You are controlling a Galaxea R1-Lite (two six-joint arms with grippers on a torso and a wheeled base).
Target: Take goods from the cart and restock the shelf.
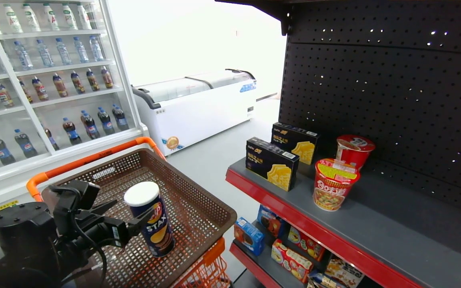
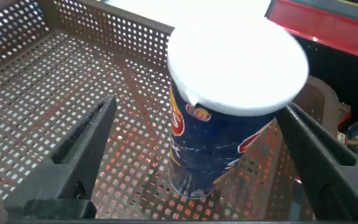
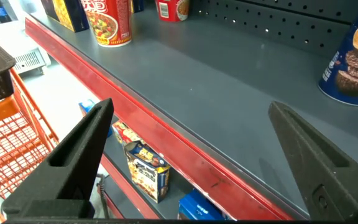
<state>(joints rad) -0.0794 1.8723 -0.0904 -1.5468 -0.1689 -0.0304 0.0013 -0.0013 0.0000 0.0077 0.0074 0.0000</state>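
The left arm sits low at the robot's left, wrist roughly level and pointing forward — perhaps turned a little to the right. The left gripper has its fingers spread wide. The right gripper is roughly level, fingers also wide apart.

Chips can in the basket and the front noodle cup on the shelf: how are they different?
The chips can is tall, thin and dark blue with a white lid; the noodle cup is shorter, widens upward and is red. The chips can stands in the brown basket inside the open left claw; the noodle cup stands on the grey shelf. Both are upright.
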